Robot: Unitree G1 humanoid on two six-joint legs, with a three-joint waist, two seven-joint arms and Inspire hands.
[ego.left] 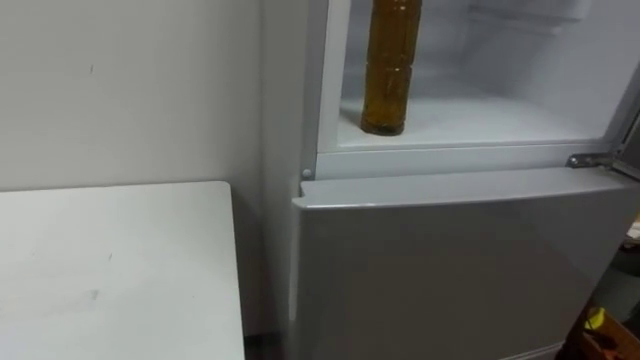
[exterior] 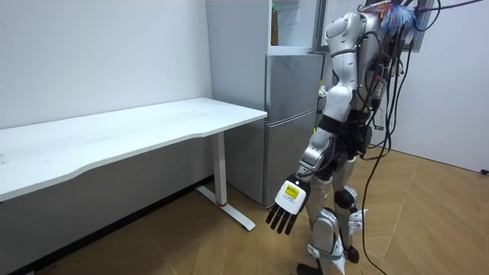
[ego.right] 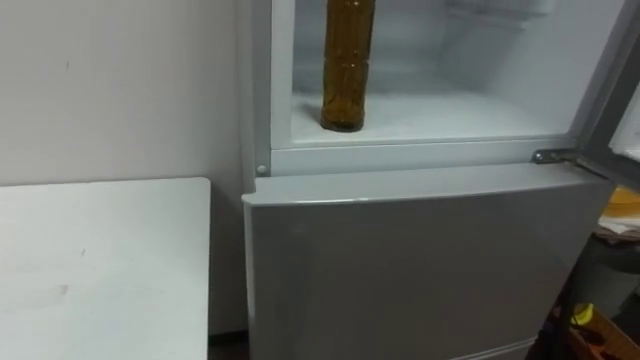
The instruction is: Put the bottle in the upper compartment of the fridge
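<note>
1. Our left hand (exterior: 288, 205) hangs low at our side with its fingers straight and loosely spread, pinching nothing. We judge it is empty because the bottle no longer needs carrying.
2. The bottle (ego.left: 390, 65) stands upright high above that hand and ahead of it, on the white floor of the upper fridge compartment (ego.left: 500, 115). It is near the front lip, on the compartment's left side.
3. It sits on its base, touching nothing beside it. That seems a sensible spot: just inside the sill, where an arm reaching up from this stance would meet the shelf first.
4. The upper door (ego.right: 612, 80) is swung open, up and to the right of the hand, so the compartment lies exposed and the placing itself looks done.
5. The lower door (ego.left: 460, 270) is shut, directly ahead of the hand and above its height. The task never calls for that compartment.
6. The white table (ego.left: 110, 270) lies to the hand's left, just beside the fridge, with nothing on the part we see.
7. Our judgement: what may remain is closing the upper door. For that a hand must rise well above its present hang, keeping clear of the bottle so near the lip.
</note>
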